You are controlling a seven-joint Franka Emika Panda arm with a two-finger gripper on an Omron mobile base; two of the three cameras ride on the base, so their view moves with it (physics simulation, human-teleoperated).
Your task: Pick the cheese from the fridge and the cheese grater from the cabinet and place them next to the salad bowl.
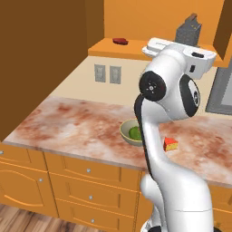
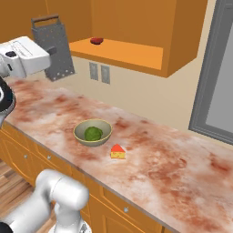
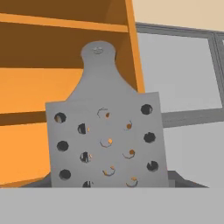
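Orange cabinetry frames this rendered kitchen, with a long mottled reddish countertop (image 2: 150, 150) running beneath the wall cabinet (image 2: 136, 27) and a grey-framed window set in the wall at the right end. On that counter the salad bowl (image 2: 93, 132) sits with its green lump inside, and the cheese (image 2: 118, 152) already lies just beside it, apart from the rim; that half of the job looks finished. A flat red item (image 2: 96, 41) rests on the cabinet's shelf board.

The cheese grater (image 2: 53, 49) is the step in hand. In the right base view it hangs upright at the tip of the white arm, clear of the shelf and above the counter's far edge. In the hand view its perforated face fills the middle, pressed close against the gripper (image 3: 109, 186), whose jaws appear parted about the width of the grater's body and closed on it, though the fingertips themselves are hidden.

Judging from this, the next move calls for carrying the grater down toward the bowl, keeping it upright, and setting it on bare counter without knocking the wedge.
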